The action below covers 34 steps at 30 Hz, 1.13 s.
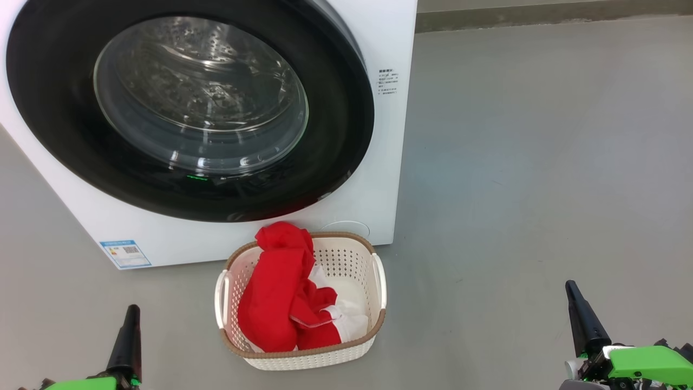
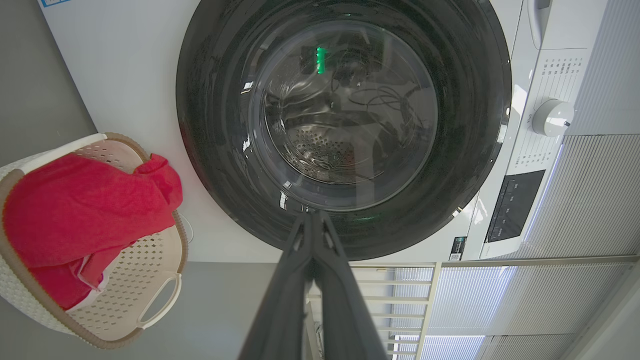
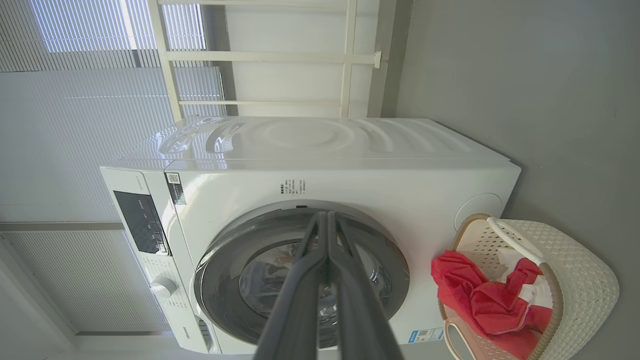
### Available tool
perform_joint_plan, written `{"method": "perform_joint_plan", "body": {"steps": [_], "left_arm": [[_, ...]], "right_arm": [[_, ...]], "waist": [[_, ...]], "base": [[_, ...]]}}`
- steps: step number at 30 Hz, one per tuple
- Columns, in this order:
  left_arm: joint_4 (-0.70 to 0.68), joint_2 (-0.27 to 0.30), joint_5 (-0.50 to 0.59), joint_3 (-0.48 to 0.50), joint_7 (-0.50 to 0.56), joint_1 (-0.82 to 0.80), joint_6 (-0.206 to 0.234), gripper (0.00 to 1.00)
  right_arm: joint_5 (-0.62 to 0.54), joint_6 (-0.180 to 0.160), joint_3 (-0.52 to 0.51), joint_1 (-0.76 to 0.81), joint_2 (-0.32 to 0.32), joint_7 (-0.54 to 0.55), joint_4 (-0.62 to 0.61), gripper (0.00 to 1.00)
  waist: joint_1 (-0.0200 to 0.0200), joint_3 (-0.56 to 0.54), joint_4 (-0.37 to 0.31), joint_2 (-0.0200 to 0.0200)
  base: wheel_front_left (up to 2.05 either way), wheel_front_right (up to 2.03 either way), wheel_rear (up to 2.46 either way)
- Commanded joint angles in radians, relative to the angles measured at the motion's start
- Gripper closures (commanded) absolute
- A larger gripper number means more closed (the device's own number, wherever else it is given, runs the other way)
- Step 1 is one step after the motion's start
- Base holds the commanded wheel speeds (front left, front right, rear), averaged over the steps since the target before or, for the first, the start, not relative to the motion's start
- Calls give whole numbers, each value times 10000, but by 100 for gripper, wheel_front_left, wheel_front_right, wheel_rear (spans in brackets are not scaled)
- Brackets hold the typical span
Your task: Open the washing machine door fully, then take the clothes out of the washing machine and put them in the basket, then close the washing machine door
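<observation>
The white washing machine (image 1: 390, 162) fills the upper left of the head view, its black-rimmed round door (image 1: 59, 108) lying flush against the front. Through the glass only the bare steel drum (image 2: 325, 150) shows. Red and white clothes (image 1: 281, 292) lie heaped in the cream basket (image 1: 357, 254) on the floor just before the machine, one red fold draped over its far rim. My left gripper (image 1: 131, 310) is shut at the lower left, well short of the basket. At the lower right my right gripper (image 1: 569, 286) is shut too. Nothing is held by either.
Grey floor (image 1: 541, 162) stretches to the right of the machine up to a wall base. The wrist views show the control panel with a knob (image 2: 552, 117), window blinds and a white railing (image 3: 270, 55) behind the machine.
</observation>
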Motion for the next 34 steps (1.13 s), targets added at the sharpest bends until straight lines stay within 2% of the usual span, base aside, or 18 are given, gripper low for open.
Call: {"method": "perform_joint_plan", "body": {"steps": [1,34], "left_arm": [[-176,153,86,350,45,-415,-115,100],[-176,139,102,370,61,-417,-115,100]], "right_arm": [[-65,16,199,-453,-37,38,-243,100],[-90,16,169,-456,-16,62,-242,100]], "waist": [[0,0,0,0],[0,0,0,0]], "base": [[0,0,0],[0,0,0]]}}
